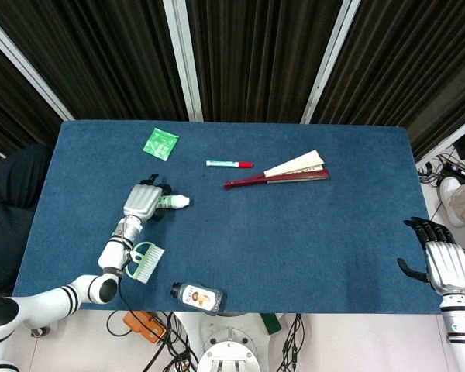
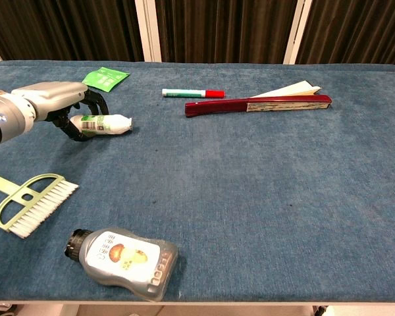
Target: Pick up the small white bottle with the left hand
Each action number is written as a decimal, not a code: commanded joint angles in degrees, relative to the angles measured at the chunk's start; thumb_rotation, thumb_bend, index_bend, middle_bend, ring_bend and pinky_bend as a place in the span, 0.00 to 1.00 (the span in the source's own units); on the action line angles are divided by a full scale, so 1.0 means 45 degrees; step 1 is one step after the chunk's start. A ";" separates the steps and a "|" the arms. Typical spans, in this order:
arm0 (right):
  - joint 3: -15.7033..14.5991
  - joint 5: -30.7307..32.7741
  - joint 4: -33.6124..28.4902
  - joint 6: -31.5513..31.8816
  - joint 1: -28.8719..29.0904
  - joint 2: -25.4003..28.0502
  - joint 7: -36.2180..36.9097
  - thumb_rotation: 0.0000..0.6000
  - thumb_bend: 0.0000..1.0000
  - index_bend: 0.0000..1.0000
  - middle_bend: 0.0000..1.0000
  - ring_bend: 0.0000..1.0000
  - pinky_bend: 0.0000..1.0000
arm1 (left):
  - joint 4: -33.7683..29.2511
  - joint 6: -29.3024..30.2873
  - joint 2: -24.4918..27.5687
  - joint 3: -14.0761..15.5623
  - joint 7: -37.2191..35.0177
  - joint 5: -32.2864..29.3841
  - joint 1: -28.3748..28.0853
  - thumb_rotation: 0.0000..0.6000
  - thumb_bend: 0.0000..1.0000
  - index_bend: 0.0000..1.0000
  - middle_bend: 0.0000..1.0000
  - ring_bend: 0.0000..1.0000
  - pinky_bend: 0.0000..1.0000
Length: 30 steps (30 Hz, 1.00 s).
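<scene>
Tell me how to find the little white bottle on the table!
Look at the left side of the blue table, just below the green packet. The small white bottle lies on its side there, with the left hand curled around its bottom end. Unlike the bigger grey bottle at the front edge, it is slim, white, with a green label.

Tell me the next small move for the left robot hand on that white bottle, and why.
Probably close the fingers firmly before lifting. The left robot hand sits over the base end of the small white bottle, dark fingers curled around it, but the bottle lies on its side on the blue table and its cap end juts free. Whether the grip is firm cannot be told.
</scene>
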 commanded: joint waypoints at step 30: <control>-0.0062 -0.0066 -0.0115 0.0058 -0.0045 0.0040 -0.0021 1.00 0.39 0.24 0.21 0.18 0.17 | -0.8292 0.1737 0.6874 -0.1634 -0.2562 0.0357 0.1549 1.00 0.39 0.55 0.60 0.27 0.22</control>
